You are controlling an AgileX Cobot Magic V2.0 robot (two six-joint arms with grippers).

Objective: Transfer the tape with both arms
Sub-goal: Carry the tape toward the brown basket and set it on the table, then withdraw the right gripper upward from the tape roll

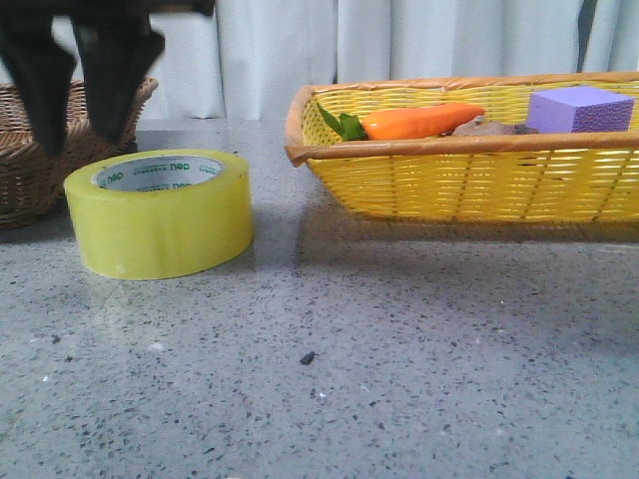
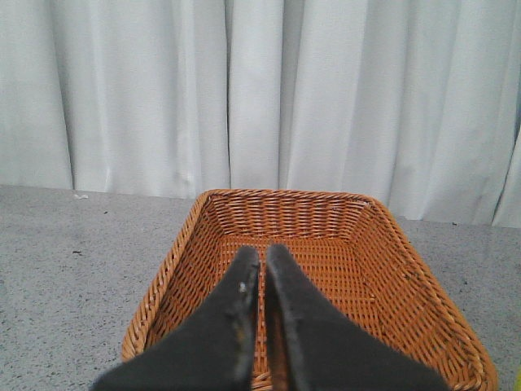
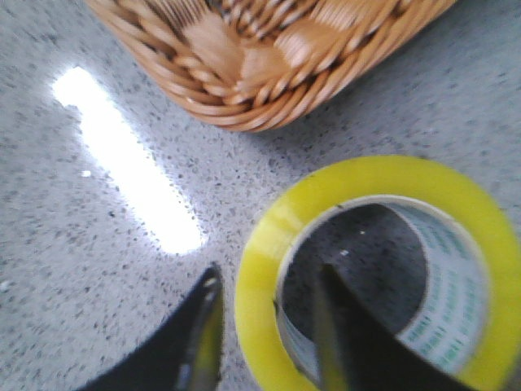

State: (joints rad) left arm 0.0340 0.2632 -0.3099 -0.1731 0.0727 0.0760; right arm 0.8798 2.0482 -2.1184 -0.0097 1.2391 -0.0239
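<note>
The tape point(image 1: 160, 215) lies flat on the speckled grey table point(image 1: 399, 379), left of the middle, its white core with green print facing up. Nearest in the front view is bare tabletop with a small dark speck point(image 1: 308, 356); the roll sits beyond it, and just behind and left of the roll is a brown wicker basket point(image 1: 20, 170).

The right wrist view alone shows how the right gripper point(image 3: 269, 277) hangs over the tape point(image 3: 366, 179). Its jaws are spread and hover above the roll, with neither finger down in the hollow core. It has not clamped on the wall. The brown basket's point(image 3: 244, 49) corner lies a little way past the roll, with a bright glare streak on the table beside it.

The left wrist view shows only a sliver of the tape. There the left gripper point(image 2: 262, 252) has its fingers pressed nearly together with only a thin slit between them, and it holds nothing. It is poised over the open brown basket point(image 2: 326, 228), with a white curtain point(image 2: 244, 98) behind.

In the front view two dark fingers point(image 1: 40, 90) hang apart at the top left, above the roll and partly covering the basket — I cannot tell from that view which arm they belong to.

Farther right, well apart from the tape, stands a yellow woven basket point(image 1: 449, 185) with a tan rim. It holds an orange carrot point(image 1: 419, 122) with green leaves and a purple block point(image 1: 579, 110). The curtain point(image 1: 280, 50) closes off the back.
</note>
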